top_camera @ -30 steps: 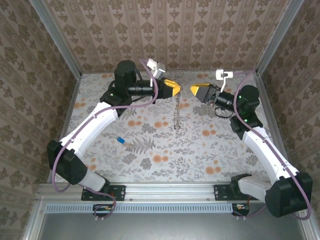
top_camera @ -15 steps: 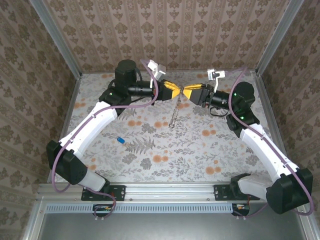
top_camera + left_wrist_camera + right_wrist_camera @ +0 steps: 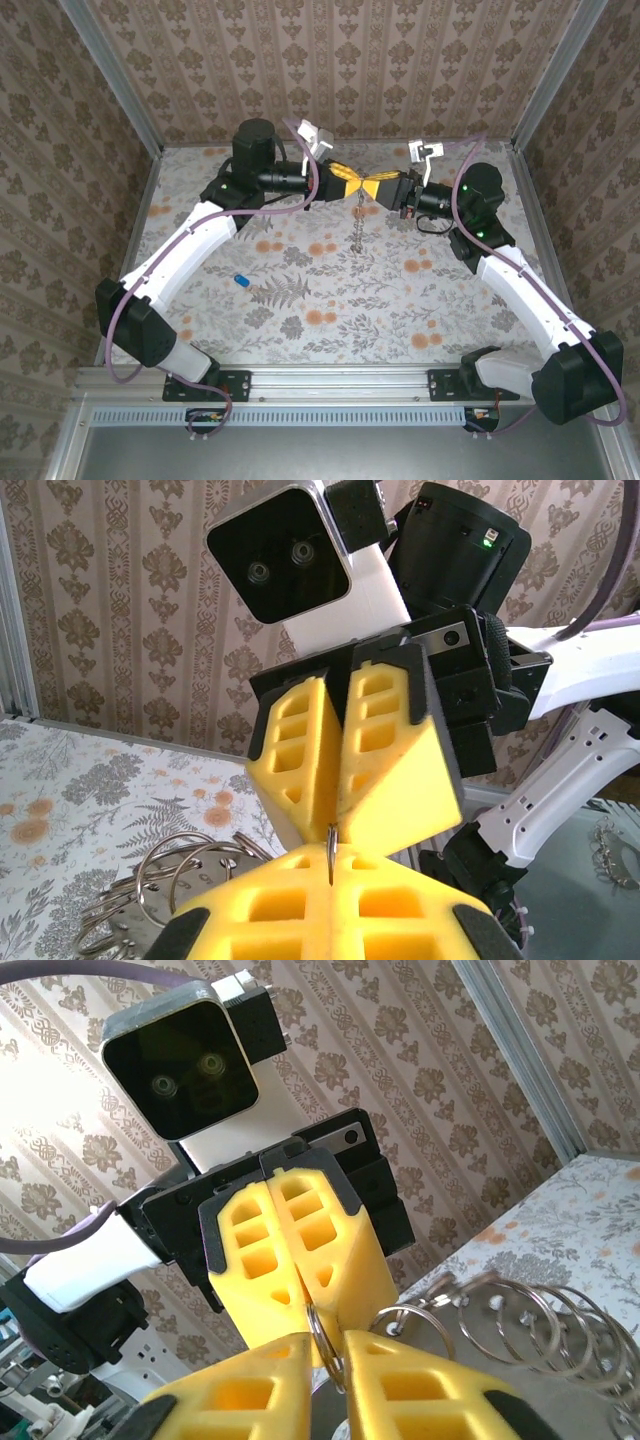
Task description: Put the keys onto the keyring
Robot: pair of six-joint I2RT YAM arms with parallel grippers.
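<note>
The keyring's thin metal ring (image 3: 331,840) is pinched edge-on in my left gripper (image 3: 331,854), which is shut on it. My right gripper (image 3: 325,1348) faces it tip to tip, and its yellow fingers are closing on the same ring (image 3: 323,1332). In the top view both grippers, left (image 3: 352,182) and right (image 3: 372,187), meet above the far middle of the table. The strap of linked rings (image 3: 356,232) hangs down from them above the tabletop. The key (image 3: 241,281), with its blue head, lies on the table by my left arm, far from both grippers.
The floral tabletop (image 3: 330,300) is enclosed by patterned walls on three sides. Loops of the strap (image 3: 165,880) hang beside my left fingers, and they also trail to the right of my right fingers (image 3: 520,1310). The back wall stands close behind both grippers.
My right gripper moved left to meet the left gripper and is closing its jaws on the ring. The left gripper stayed shut, and the hanging strap swung slightly.
</note>
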